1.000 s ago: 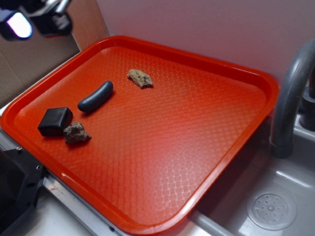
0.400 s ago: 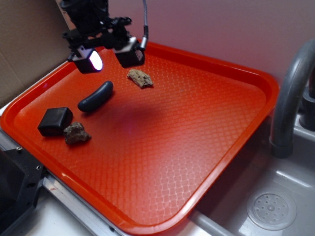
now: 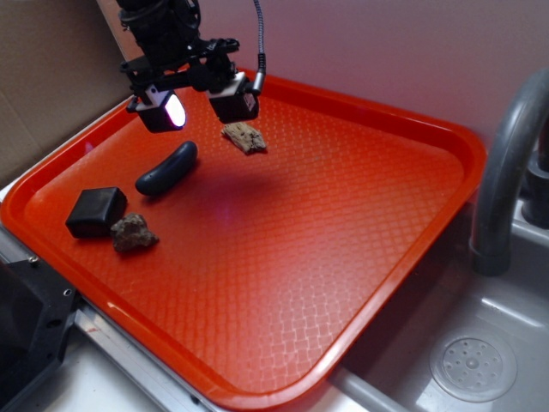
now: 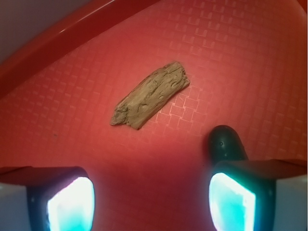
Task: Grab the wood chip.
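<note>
The wood chip (image 3: 245, 136) is a flat, jagged tan piece lying on the red tray (image 3: 360, 223) near its far edge. In the wrist view it (image 4: 150, 95) lies ahead of the jaws, in the middle of the frame. My gripper (image 3: 199, 106) hangs open and empty above the tray, just left of and above the chip, with its glowing pads (image 4: 72, 202) wide apart. The jaws do not touch the chip.
A dark sausage-shaped object (image 3: 166, 168) lies left of the chip; its tip shows in the wrist view (image 4: 225, 143). A black rounded block (image 3: 96, 212) and a grey-brown rock (image 3: 133, 233) sit at the tray's left. A sink with a grey faucet (image 3: 506, 172) is at the right.
My gripper came in from the upper left over the tray and has shifted a little right, closer to the wood chip. The objects have not moved.
</note>
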You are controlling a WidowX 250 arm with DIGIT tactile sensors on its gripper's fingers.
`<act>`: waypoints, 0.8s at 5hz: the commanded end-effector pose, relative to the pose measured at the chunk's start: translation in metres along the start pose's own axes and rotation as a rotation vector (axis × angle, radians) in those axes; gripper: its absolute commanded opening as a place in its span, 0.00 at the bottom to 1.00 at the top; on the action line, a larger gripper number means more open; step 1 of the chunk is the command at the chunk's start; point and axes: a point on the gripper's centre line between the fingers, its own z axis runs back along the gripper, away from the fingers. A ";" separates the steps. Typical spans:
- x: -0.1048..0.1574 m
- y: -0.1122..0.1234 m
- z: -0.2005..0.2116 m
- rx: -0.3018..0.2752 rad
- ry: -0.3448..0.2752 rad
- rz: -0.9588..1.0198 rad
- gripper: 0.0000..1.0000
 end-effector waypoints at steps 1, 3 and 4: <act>0.043 0.013 -0.019 -0.005 -0.047 0.145 1.00; 0.064 0.015 -0.060 -0.001 -0.055 0.220 1.00; 0.063 0.017 -0.059 0.000 -0.071 0.221 1.00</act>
